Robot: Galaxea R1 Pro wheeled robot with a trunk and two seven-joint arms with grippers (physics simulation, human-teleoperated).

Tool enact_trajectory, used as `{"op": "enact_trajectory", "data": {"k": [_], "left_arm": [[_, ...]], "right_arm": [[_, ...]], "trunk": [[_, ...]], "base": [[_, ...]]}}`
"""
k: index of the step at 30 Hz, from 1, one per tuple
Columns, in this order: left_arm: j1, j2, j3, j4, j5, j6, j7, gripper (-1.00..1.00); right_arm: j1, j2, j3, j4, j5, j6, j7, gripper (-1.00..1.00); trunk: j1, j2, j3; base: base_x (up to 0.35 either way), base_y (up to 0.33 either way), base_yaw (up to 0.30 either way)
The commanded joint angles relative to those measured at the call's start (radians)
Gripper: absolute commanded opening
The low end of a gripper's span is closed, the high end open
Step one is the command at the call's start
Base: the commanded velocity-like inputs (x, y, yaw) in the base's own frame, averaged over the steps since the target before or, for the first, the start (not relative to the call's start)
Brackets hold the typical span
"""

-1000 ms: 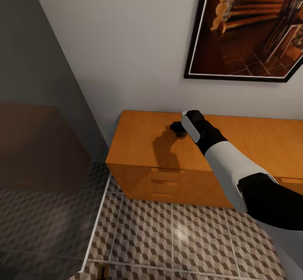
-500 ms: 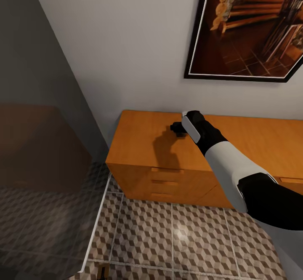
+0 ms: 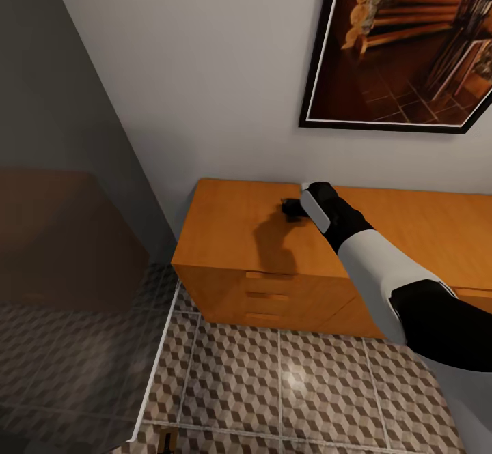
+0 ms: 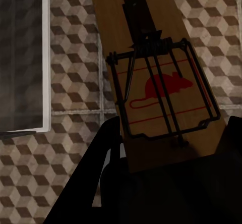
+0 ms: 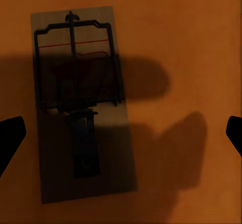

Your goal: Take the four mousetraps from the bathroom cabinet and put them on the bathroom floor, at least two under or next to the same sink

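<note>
A mousetrap [image 5: 83, 108], a small wooden board with a dark wire bar, lies flat on the orange-brown cabinet [image 3: 225, 235] top. My right gripper [image 5: 121, 133] hovers over it, open, with one dark fingertip on each side and neither touching it. In the head view my right gripper [image 3: 294, 208] reaches over the cabinet's back left part and covers that trap. My left gripper [image 4: 169, 151] is shut on another mousetrap [image 4: 156, 77] with a red mouse print, held above the bathroom floor [image 4: 65, 88] of cube-patterned tiles. The sink is out of view.
A dark glass partition [image 3: 61, 249] with a white bottom rail [image 3: 154, 379] stands left of the cabinet. A framed picture [image 3: 410, 44] hangs on the wall above it. Slim drawer handles [image 3: 272, 297] face the tiled floor [image 3: 287, 386].
My right arm has shifted slightly to the right over the cabinet top. The camera and everything else have stayed still.
</note>
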Motion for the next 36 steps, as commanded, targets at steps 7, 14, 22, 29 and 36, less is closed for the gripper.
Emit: {"op": "enact_trajectory", "data": {"k": [7, 14, 22, 29, 36], "left_arm": [[-0.001, -0.001, -0.009, 0.004, 0.005, -0.006, 0.004, -1.0], [-0.001, -0.001, -0.009, 0.004, 0.005, -0.006, 0.004, -1.0], [-0.001, -0.001, -0.009, 0.004, 0.005, -0.006, 0.004, -1.0], [-0.001, -0.001, -0.009, 0.004, 0.005, -0.006, 0.004, -1.0], [-0.001, -0.001, -0.009, 0.004, 0.005, -0.006, 0.004, -1.0]], "right_arm": [[-0.001, -0.006, 0.006, 0.001, -0.01, -0.005, 0.025, 1.0], [0.0, -0.007, 0.006, 0.002, -0.009, -0.007, 0.036, 1.0], [-0.001, -0.006, 0.006, 0.026, -0.009, -0.008, 0.038, 1.0], [-0.001, -0.006, 0.006, 0.042, -0.002, -0.01, 0.038, 1.0], [-0.001, -0.005, 0.007, 0.047, 0.0, -0.026, 0.039, 1.0]], "trunk": [[0.0, -0.001, -0.001], [0.0, -0.001, -0.001], [0.0, -0.001, -0.001], [0.0, -0.001, -0.001], [0.0, -0.001, -0.001]], "base": [[0.0, 0.0, 0.0], [0.0, 0.0, 0.0], [0.0, 0.0, 0.0], [0.0, 0.0, 0.0], [0.0, 0.0, 0.0]]}}
